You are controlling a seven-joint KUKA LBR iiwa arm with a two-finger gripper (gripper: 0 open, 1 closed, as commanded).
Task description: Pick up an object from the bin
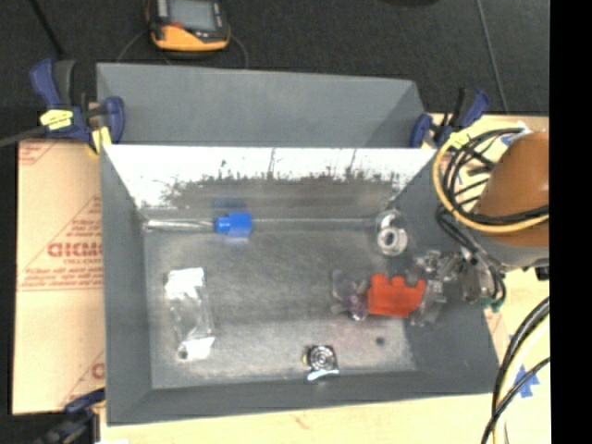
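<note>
Reaching in from the right, my gripper point(431, 291) sits low over the right part of the bin point(125, 276) floor, close to the right wall. A red blocky plastic piece point(393, 297) lies directly left of it. Its right end either touches my gripper or is overlapped by it; I cannot tell which.

Jaw state: I cannot tell from this view whether they are spread, pressed together or pinching the red piece.

Other contents:
- Just left of the red piece, seemingly touching it: a small translucent purplish item point(352, 296).
- Beyond my gripper, toward the far wall: a metal ring point(390, 238).
- By the near wall, about centre: a small shiny metal part point(321, 361).
- Left side: a crumpled clear plastic bag point(190, 314), well apart from me.
- Left of centre, along the far wall: a blue block point(234, 225).
</note>
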